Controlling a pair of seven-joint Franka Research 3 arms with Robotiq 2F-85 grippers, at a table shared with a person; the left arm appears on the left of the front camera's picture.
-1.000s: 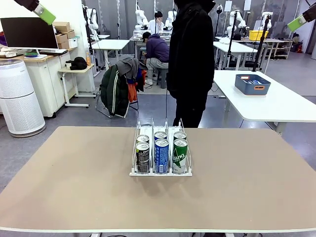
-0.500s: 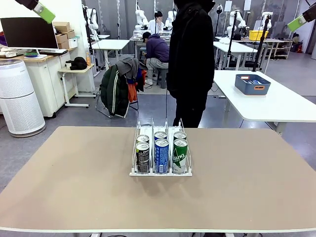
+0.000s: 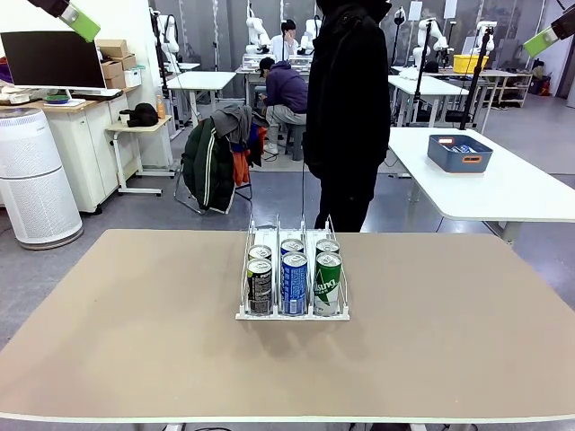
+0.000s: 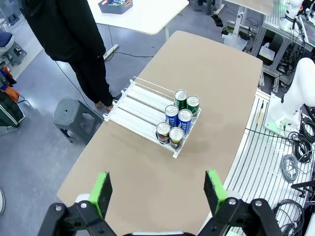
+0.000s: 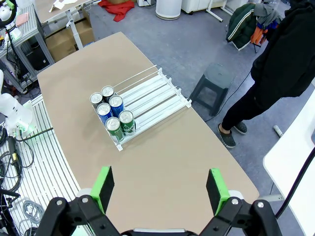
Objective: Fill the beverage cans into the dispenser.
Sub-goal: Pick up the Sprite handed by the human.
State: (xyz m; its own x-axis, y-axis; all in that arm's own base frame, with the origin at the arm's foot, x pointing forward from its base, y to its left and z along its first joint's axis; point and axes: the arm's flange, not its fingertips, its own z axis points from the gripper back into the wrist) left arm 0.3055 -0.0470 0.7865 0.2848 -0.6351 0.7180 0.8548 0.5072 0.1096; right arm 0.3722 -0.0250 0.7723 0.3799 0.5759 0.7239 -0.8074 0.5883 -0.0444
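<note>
My left tool [image 4: 158, 191] and right tool [image 5: 160, 191] hang released and empty high above the counter [image 4: 211, 64], I think because the six cans [image 4: 177, 118] already stand in the dispenser [image 4: 138, 110], two per lane, at my end.

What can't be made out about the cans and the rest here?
- Back-row cans: front view, labels hidden behind the front-row cans.
- Can lettering: both wrist views, too small to read.
- Blue bin contents: front view, too far and small.
- Person: front view, head cut by top edge.
</note>
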